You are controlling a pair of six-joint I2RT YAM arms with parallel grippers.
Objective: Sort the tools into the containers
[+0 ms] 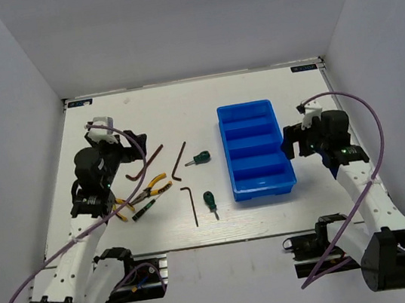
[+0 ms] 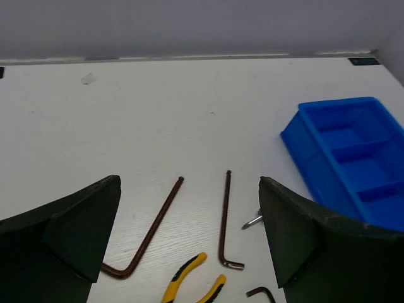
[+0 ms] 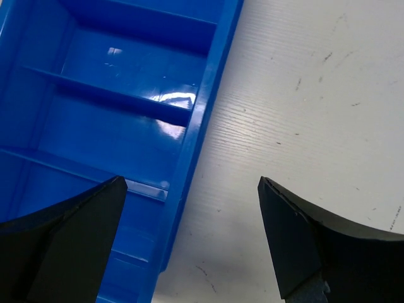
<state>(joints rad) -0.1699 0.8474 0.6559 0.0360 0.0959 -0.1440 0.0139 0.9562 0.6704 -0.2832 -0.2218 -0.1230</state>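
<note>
**Both end effectors spread wide and empty; tools on the tabletop left of the tray**

The blue tray [image 1: 265, 190] sits right of centre on the tabletop [image 1: 181, 109]. Its long axis runs near to far and its four compartments lie one behind another. The right end effector [image 1: 291, 146] hovers over the tray's right wall, which passes between its fingers in the wrist view. The left end effector [image 1: 135, 152] hangs above the far-left hex key [image 1: 146, 164], which slants from near-left to far-right with its bend at the near-left end. The middle hex key [image 1: 179, 161] leans slightly far-right, with its bend at the near end. The near hex key [image 1: 190, 205] runs near to far. The far screwdriver [image 1: 201, 157] points left and the near screwdriver [image 1: 210, 200] points toward the near edge. The pliers [image 1: 151, 189] lie diagonally, just near of the left end effector.
</note>
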